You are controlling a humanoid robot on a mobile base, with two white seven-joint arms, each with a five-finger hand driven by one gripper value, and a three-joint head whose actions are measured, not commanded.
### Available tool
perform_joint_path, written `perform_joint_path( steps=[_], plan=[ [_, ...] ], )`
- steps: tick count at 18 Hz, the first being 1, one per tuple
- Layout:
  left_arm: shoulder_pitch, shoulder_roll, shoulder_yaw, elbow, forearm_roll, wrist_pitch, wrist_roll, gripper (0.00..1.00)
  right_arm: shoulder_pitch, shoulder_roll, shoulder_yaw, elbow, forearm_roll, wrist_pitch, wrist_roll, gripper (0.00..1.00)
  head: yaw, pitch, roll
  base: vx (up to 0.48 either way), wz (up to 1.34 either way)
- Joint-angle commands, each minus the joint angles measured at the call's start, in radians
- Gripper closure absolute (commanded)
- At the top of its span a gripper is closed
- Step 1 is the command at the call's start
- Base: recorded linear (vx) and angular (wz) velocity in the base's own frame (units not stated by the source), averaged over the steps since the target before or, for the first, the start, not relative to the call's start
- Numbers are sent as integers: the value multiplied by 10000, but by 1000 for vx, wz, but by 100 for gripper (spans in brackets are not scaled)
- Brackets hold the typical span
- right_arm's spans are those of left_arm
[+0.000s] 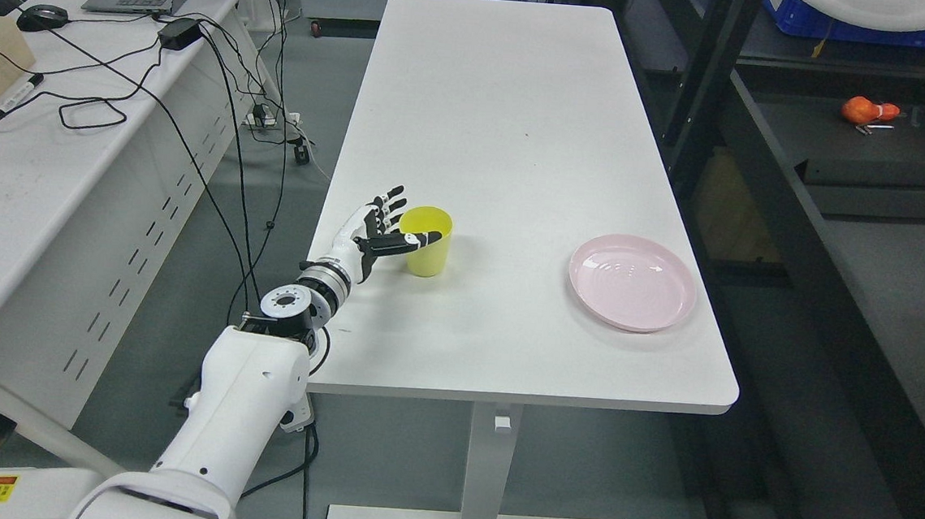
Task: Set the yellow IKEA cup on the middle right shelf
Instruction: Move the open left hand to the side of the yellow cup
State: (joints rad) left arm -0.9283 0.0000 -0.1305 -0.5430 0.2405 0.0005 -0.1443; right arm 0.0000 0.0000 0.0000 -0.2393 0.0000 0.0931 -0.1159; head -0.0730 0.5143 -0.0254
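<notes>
The white-shelled left arm enters at lower left, its black-and-white left hand spread wide beside the yellow plastic cup, thumb lying across the cup's near rim, fingers behind its left side, not closed around it. The cup stands upright near the left edge of the white rectangular table. A round pink plate rests well apart to the right.

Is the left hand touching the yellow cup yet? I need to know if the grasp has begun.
Cannot tell. In the head view the left hand is beside the yellow cup with its thumb crossing the rim, but overlap hides any contact or gap.
</notes>
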Motion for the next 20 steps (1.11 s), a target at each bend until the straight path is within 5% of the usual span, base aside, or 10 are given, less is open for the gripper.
perform_joint_path(
  steps=[1,10,15,20],
  plan=[
    [-120,175,-260,291,-27,26,1,7,138,-175,169,0,-246,5,-7,1,0,0,0,0,0],
    [-151,175,-428,521,-134,164,1,8,138,-175,169,0,-246,5,-7,1,0,0,0,0,0],
    [-151,175,-413,721,-12,164,1,24,123,-175,169,0,-246,5,-7,1,0,0,0,0,0],
    [-151,175,-398,721,19,149,1,26,138,-175,169,0,-246,5,-7,1,0,0,0,12,0]
  ],
)
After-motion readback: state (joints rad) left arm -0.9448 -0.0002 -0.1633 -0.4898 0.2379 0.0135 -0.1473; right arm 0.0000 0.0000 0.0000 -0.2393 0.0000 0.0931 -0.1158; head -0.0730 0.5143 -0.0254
